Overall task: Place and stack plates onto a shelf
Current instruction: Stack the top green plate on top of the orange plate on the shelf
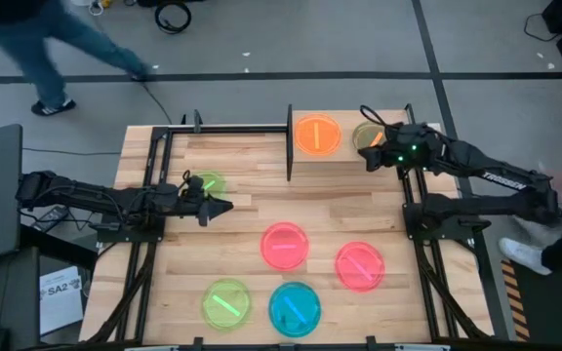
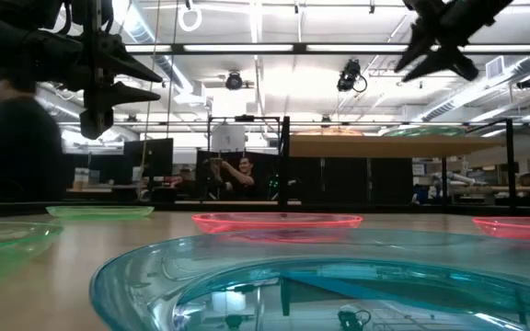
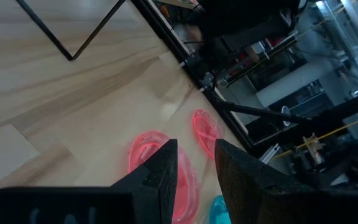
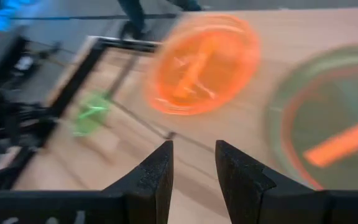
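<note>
— Where is the right gripper [image 1: 371,156], and is it carrying anything?

— It hangs above the shelf [image 1: 344,166], at about one o'clock on the table, over the plate stack [image 1: 367,135] that sits on the shelf's right half. In its wrist view the fingers [image 4: 154,177] stand parted with bare wood between them, so it is released and empty. That stack looks like a greenish plate over an orange one; the orange plate [image 1: 317,135] lies just beside it on the left half.

— And the left gripper [image 1: 224,207]?

— At nine o'clock, pointing toward three, its fingers also apart with nothing between them. One green plate [image 1: 207,182] lies near it, toward twelve.

— What is left on the table?

— Two pink plates [image 1: 285,245], a teal plate [image 1: 294,307] and a second green plate [image 1: 226,303], all around six o'clock.

— Which arm is nearer those?

— From the left gripper the first pink plate lies toward four o'clock, fairly near. The right gripper is well apart from that group, so I judge the left arm better placed. Round plates offer no long axis; any rim will serve.
</note>
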